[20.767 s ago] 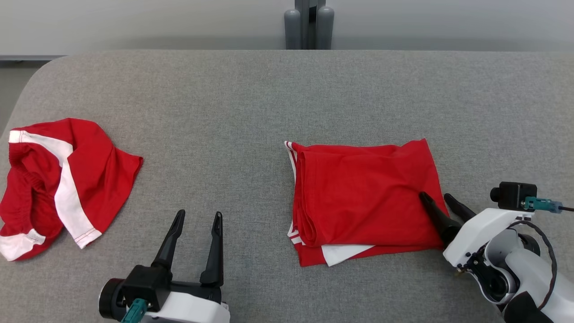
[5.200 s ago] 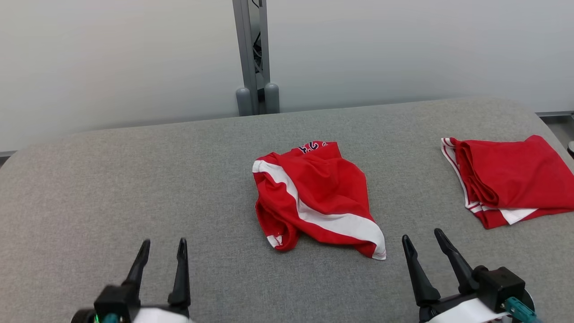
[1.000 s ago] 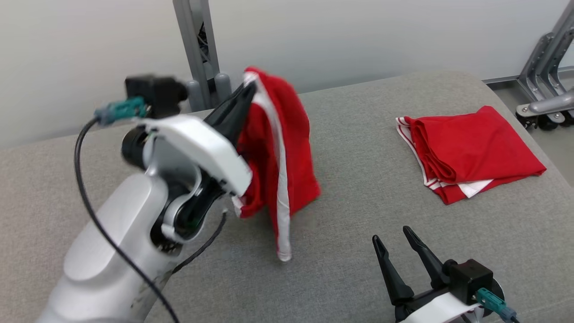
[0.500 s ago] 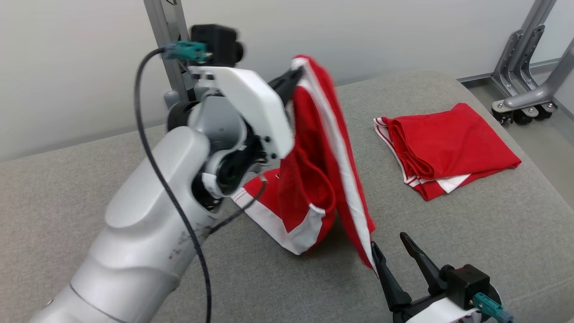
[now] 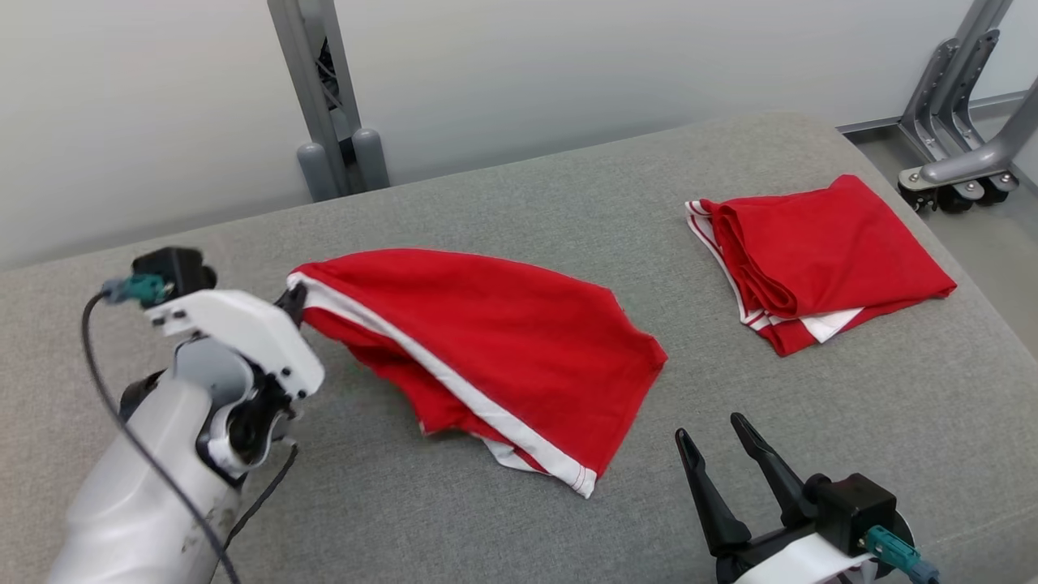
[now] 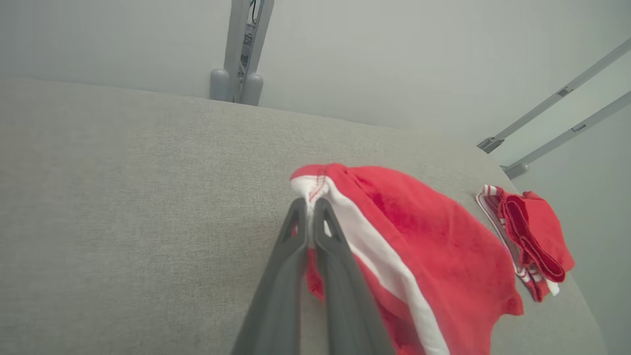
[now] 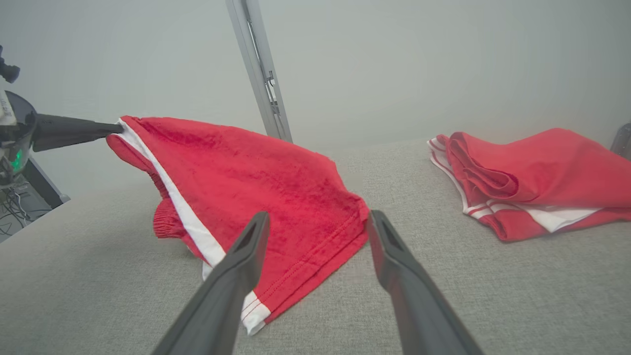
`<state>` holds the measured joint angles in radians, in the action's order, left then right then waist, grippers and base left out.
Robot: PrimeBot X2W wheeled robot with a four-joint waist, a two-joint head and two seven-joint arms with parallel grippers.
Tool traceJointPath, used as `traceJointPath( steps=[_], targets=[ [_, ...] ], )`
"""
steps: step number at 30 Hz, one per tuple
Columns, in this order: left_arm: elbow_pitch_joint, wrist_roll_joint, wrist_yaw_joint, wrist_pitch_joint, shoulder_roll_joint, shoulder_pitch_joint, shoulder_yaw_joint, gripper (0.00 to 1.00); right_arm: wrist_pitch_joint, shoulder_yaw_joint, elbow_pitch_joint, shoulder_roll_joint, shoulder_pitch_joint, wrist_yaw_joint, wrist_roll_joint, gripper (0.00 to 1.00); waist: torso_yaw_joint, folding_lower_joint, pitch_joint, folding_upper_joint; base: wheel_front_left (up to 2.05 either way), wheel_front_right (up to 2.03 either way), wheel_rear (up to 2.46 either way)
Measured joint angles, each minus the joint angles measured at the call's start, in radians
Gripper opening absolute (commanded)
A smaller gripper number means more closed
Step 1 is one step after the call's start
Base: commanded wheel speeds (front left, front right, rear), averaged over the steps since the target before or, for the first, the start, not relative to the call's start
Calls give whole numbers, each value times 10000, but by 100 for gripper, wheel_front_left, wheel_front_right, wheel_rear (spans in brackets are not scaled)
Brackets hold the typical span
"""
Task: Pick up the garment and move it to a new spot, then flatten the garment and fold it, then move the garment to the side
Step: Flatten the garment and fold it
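The garment is a pair of red shorts with a white side stripe, spread loosely over the middle of the grey table. My left gripper is shut on its white-edged corner at the left, holding that corner a little above the surface; the wrist view shows the garment pinched between the closed tips of my left gripper. My right gripper stands open near the front edge, just right of the garment's hem, touching nothing. In the right wrist view the garment lies ahead of my right gripper.
A second red garment, folded, lies at the table's far right near the edge. A grey post stands behind the table, and a metal wheeled frame stands on the floor at the right.
My left arm has swung down and to the left, laying the hanging garment out across the table while keeping hold of its corner. The right gripper stays where it was.
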<state>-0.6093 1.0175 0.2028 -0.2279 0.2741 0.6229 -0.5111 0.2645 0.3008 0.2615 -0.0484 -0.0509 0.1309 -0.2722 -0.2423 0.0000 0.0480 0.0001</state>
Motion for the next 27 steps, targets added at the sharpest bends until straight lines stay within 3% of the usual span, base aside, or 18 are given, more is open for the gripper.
traceJointPath(
  steps=[4, 9, 13, 14, 15, 16, 17, 27],
  targets=[
    [224, -144, -445, 1143, 378, -852, 159, 0, 0, -59, -59, 0, -12, 0, -2, 100, 133, 0, 131, 0, 0, 0, 0],
    [495, -813, -522, 2884, 748, -1957, 115, 0, 0, -50, -56, -2, -57, 0, 2, 100, 372, 0, 277, 0, 0, 0, 0],
    [334, -1016, -646, 4171, 631, -2426, 228, 0, 0, 61, 23, 2, -129, 0, 17, 100, 590, 0, 375, 0, 0, 0, 0],
    [203, -1281, -713, 4535, 587, -2518, 190, 31, -2, 105, 40, -2, -177, 0, 35, 100, 677, 0, 415, 0, 0, 0, 0],
    [159, -1392, -708, 4673, 560, -2523, 245, 42, 0, 104, 44, -4, -195, 0, 42, 100, 722, 0, 427, 0, 0, 0, 0],
    [132, -1517, -696, 4765, 556, -2530, 286, 84, 0, 105, 46, 2, -212, 0, 71, 100, 765, 0, 435, 0, 0, 0, 0],
    [138, -1714, -681, 4813, 560, -2568, 345, 100, 0, 113, 56, 2, -214, 0, 94, 100, 808, 0, 436, 0, 0, 0, 0],
    [2359, -4140, -29, 4892, 531, -4369, 1563, 100, 0, 232, 385, -2, -193, 0, 15, 100, 1196, 0, 256, -1, 0, 0, 0]
  ],
)
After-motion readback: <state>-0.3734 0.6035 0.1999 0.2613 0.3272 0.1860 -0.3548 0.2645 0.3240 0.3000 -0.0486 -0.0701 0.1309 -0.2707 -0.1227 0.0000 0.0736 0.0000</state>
